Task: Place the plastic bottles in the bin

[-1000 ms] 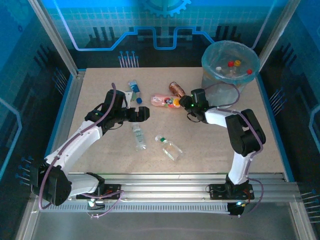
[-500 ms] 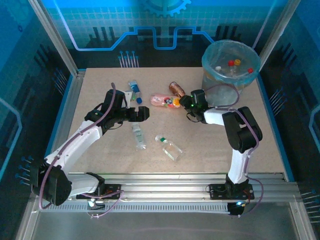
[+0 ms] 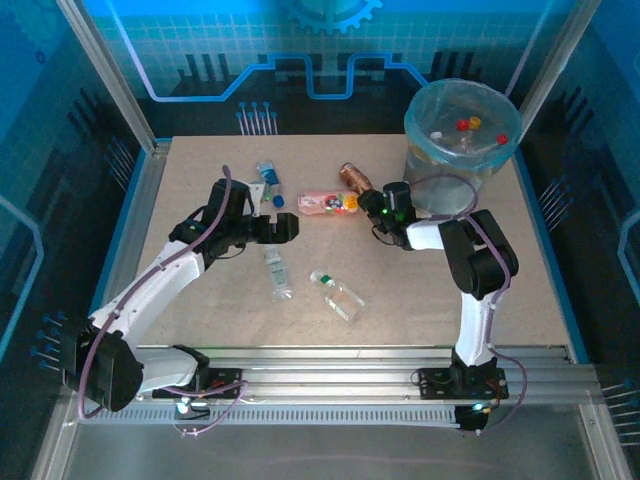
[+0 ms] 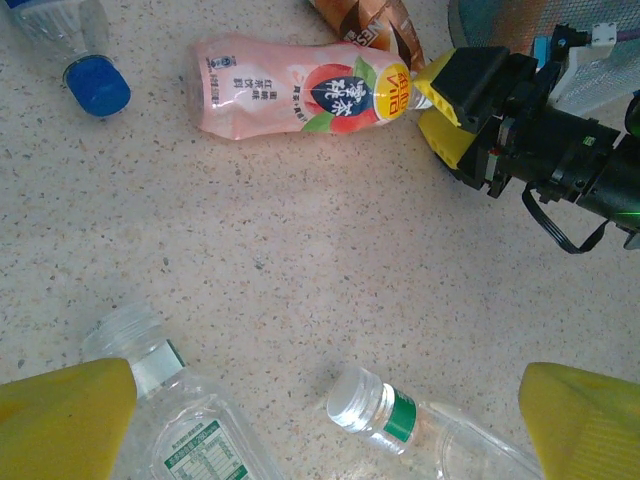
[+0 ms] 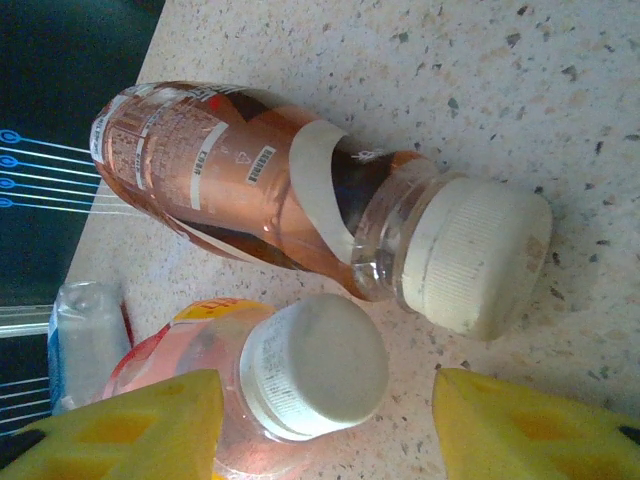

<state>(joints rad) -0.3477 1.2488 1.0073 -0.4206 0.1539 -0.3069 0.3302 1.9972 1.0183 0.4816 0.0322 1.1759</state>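
Observation:
A pink-labelled bottle (image 3: 325,203) lies on its side mid-table, its white cap (image 5: 315,365) between the fingers of my right gripper (image 5: 325,422). That gripper is open, with a gap showing between the cap and the right-hand finger. A brown-labelled bottle (image 5: 230,175) lies just behind it. The bin (image 3: 460,125), lined in blue, stands at the back right with several bottles inside. My left gripper (image 4: 325,430) hangs wide open above two clear bottles (image 4: 190,430) (image 4: 400,420) and holds nothing. A blue-capped bottle (image 3: 268,180) lies at the back left.
Metal frame posts and rails (image 3: 110,75) border the table (image 3: 200,320). The right arm's elbow (image 3: 480,265) rises in front of the bin. The brown bottle's white cap (image 5: 480,260) lies close to my right gripper's far finger (image 5: 530,430).
The right arm's elbow has swung left and back while its gripper stayed at the pink bottle's cap. The pink bottle has shifted slightly left. The left arm has not moved.

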